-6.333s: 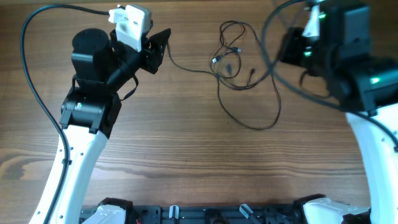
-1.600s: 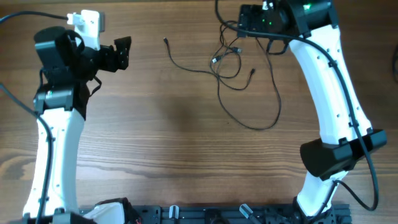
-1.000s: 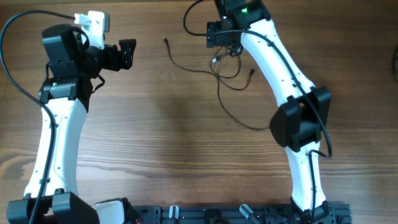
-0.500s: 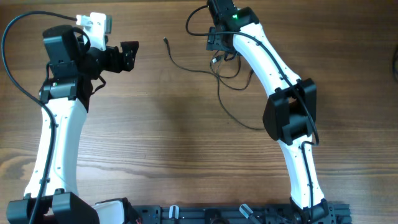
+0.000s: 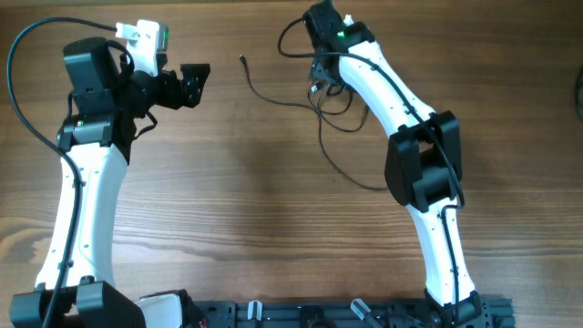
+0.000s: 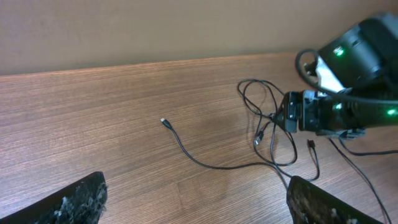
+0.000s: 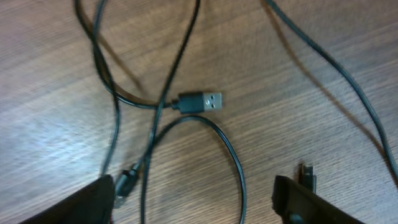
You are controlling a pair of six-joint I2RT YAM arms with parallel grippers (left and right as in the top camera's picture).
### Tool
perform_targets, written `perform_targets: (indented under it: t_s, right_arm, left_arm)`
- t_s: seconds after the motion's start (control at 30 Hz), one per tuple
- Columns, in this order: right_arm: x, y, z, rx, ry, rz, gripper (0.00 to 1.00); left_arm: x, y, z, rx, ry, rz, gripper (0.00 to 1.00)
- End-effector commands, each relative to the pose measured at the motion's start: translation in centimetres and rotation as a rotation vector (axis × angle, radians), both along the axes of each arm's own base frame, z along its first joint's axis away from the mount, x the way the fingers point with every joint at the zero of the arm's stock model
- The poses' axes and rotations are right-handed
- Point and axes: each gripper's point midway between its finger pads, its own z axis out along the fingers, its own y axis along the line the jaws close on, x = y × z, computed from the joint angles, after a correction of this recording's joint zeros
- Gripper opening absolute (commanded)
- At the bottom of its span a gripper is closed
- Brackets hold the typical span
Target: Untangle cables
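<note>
Wooden table [image 7: 37, 62]; right wrist alone resolves USB plug [image 7: 200, 101].

table [image 5: 228, 219]: brown wood, grain running 9 to 3 o'clock.

cables [image 5: 321, 102]: thin black cords lying flat on the wood, crossed in a loose cluster near 12 o'clock in the overhead view, a shade toward 1.

one strand trails out toward 11 o'clock and ends in a small plug [image 5: 242, 60], well apart from the cluster.

long loop [image 5: 322, 138] sags from the cluster toward 5 o'clock.

right wrist view: usb plug [image 7: 200, 101] flat on the wood, metal tip pointing 3 o'clock, cords crossing at its tail. smaller plug [image 7: 307, 172] at its 4 o'clock, apart.
</note>
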Motion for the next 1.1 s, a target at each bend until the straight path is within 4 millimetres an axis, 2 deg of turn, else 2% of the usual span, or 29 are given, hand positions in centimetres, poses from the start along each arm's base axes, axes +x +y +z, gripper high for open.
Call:
perform_targets:
  t_s: [0.0, 0.1, 0.17, 0.33, 0.43, 0.5, 0.6, 0.67, 0.7, 0.73, 0.8, 0.9, 1.0, 1.07]
  right_arm:
    - [-0.4, -0.3, -1.8, -0.026, 0.021, -0.02, 0.62]
    - [-0.5, -0.2, -2.0, -0.019, 0.027, -0.019, 0.47]
    - [-0.4, 0.1, -2.1, 0.0, 0.028, -0.015, 0.43]
    - [0.1, 1.8, -2.7, 0.082, 0.022, 0.011, 0.59]
    - [0.2, 1.9, -3.6, 0.088, 0.026, -0.01, 0.58]
    - [0.2, 1.9, -4.5, 0.091, 0.032, -0.026, 0.47]
    - [0.2, 1.9, -5.1, 0.09, 0.038, -0.034, 0.43]
    - [0.3, 1.9, -5.1, 0.092, 0.032, -0.033, 0.34]
    - [0.4, 1.9, -5.0, 0.093, 0.031, -0.032, 0.17]
    - [0.4, 1.9, -5.0, 0.093, 0.031, -0.032, 0.05]
    - [0.2, 2.6, -5.2, 0.127, 0.045, -0.02, 0.05]
    - [-0.2, 5.0, -3.8, 0.246, 0.072, 0.053, 0.05]
    - [-0.8, 6.8, -0.8, 0.322, 0.074, 0.147, 0.05]
    - [-1.3, 7.0, 1.6, 0.311, 0.053, 0.193, 0.05]
  left_arm:
    - [0.1, -0.1, 0.4, -0.015, -0.005, -0.012, 0.94]
    - [0.1, -0.1, 0.4, -0.017, -0.005, -0.015, 0.94]
    - [0.1, -0.1, 0.4, -0.017, -0.002, -0.015, 0.94]
    - [0.0, -0.1, 0.3, -0.018, 0.002, -0.015, 0.94]
    - [0.0, -0.1, 0.3, -0.018, 0.002, -0.015, 0.94]
    - [0.0, -0.1, 0.3, -0.017, 0.003, -0.015, 0.94]
    - [0.0, -0.1, 0.3, -0.017, 0.003, -0.015, 0.95]
    - [0.0, -0.1, 0.3, -0.017, 0.002, -0.015, 0.95]
    - [0.0, -0.1, 0.3, -0.017, 0.002, -0.015, 0.95]
    - [0.0, -0.1, 0.3, -0.017, 0.002, -0.015, 0.95]
    - [0.0, -0.1, 0.3, -0.017, 0.003, -0.015, 0.95]
    - [0.0, -0.1, 0.3, -0.017, 0.003, -0.015, 0.95]
    - [0.0, -0.1, 0.2, -0.015, 0.004, -0.016, 0.95]
    - [0.0, -0.1, 0.3, -0.015, 0.003, -0.017, 0.95]
